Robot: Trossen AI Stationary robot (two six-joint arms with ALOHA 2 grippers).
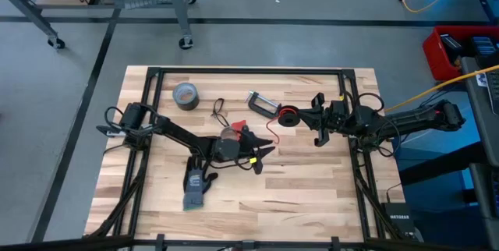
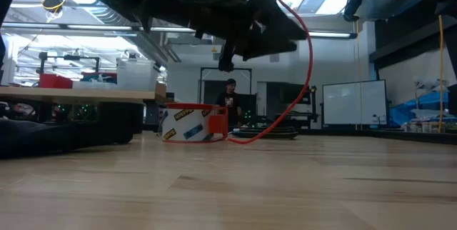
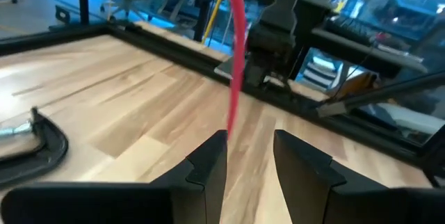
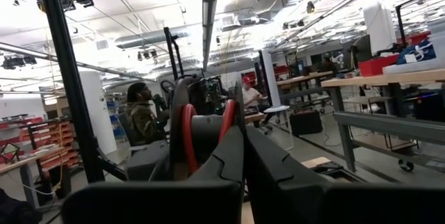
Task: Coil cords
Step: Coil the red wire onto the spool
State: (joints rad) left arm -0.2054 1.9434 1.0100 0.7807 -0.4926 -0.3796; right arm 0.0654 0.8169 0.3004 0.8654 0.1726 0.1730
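The red cord (image 3: 235, 57) rises steeply from beside one fingertip of my open left gripper (image 3: 250, 151) toward my right gripper (image 1: 302, 117), which is raised and shut. Whether the cord touches the left finger I cannot tell. In the low view the red cord (image 2: 308, 58) arcs down from the arms and its lower part lies on the table. A dark ring with red edges (image 4: 186, 133) stands lifted just beyond the right fingertips (image 4: 229, 156). My left gripper (image 1: 267, 148) is mid-table. The black cord (image 1: 219, 111) lies looped on the wood, touched by nothing. My right gripper is shut at the upper end of the red cord (image 1: 272, 130), beside the red-edged ring (image 1: 288, 116). Its own fingers hide the place of contact, so which part it pinches cannot be told. From there the cord hangs slack down to the table.
A grey duct-tape roll (image 1: 185, 95) sits at the far left and a C-clamp (image 1: 263, 104) at the far middle. A dark glove (image 1: 195, 190) lies near the left arm. Black frame rails (image 1: 249, 71) border the table. Bare wood lies near and to the right.
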